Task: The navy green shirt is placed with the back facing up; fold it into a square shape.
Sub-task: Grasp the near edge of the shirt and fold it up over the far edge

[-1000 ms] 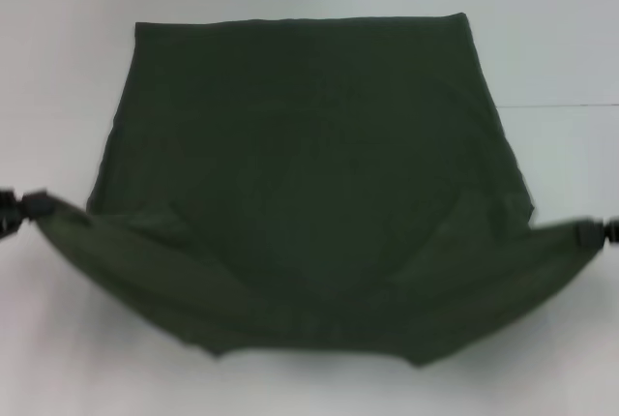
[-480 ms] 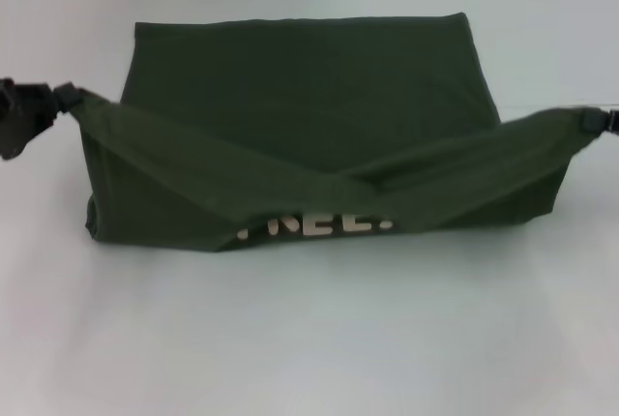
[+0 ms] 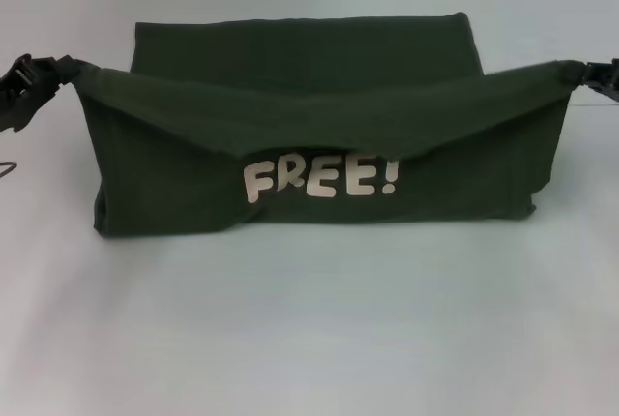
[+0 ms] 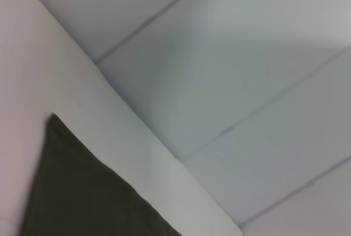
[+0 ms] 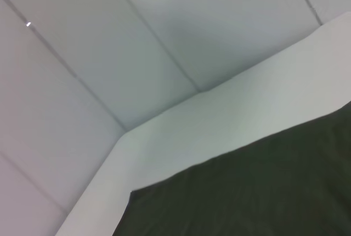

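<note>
Grippers both clamped on navy green shirt (image 3: 309, 160): left gripper (image 3: 60, 70) pinches one lifted corner, right gripper (image 3: 578, 74) the other, fabric stretched between us over the white table (image 3: 309, 339). We judge the fold half done; keep both corners level and taut, carry them on a little, lay flat short of the far hem, then release. Versus a second ago, the corners sit farther back, the right one higher too, and the "FREE!" lettering (image 3: 319, 179) now shows fully.

The head camera looks forward and down at the whole navy green shirt (image 3: 309, 145) on the white table (image 3: 309, 339). Both wrist cameras sit close, facing across the table edge; each shares only a shirt part
</note>
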{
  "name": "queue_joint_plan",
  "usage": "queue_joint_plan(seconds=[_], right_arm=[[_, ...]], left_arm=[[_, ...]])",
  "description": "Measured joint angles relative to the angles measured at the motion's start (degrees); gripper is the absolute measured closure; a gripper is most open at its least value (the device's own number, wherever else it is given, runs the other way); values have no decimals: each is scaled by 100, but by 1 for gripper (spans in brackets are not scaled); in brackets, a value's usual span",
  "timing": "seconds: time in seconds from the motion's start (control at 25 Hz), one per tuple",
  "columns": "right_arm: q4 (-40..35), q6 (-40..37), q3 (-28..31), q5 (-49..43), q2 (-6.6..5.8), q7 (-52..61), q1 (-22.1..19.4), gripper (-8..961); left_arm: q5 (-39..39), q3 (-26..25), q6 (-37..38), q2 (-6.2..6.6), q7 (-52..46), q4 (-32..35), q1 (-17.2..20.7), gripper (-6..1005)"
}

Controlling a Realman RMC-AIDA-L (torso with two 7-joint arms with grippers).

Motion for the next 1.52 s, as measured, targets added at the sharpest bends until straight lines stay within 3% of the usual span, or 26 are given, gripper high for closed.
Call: queue_joint_plan(seconds=[0.52,1.04,1.12,1.32,1.52], right_arm=[[302,1582,-32,236,425,-454,299,925],[528,2725,-93,247,696,-1186,674,924],[528,2887,-110,247,720,-1243,711,789],[512,3087,-205,247,737,-1262,741,679],[470,3125,-226,247,727,-1300,725,569]], left_arm=[[-575,-1,-1244,-324,1389,-336,-327,972],[-1017,-14,-2060,-577,2634,-578,-575,972],[-1268,-30,-2254,-615,2892,-647,-600,972],[-1629,-16,-2605,-684,3112,-659,-608,879],[-1676,-4,-2721,-637,3152,-661,-615,750]])
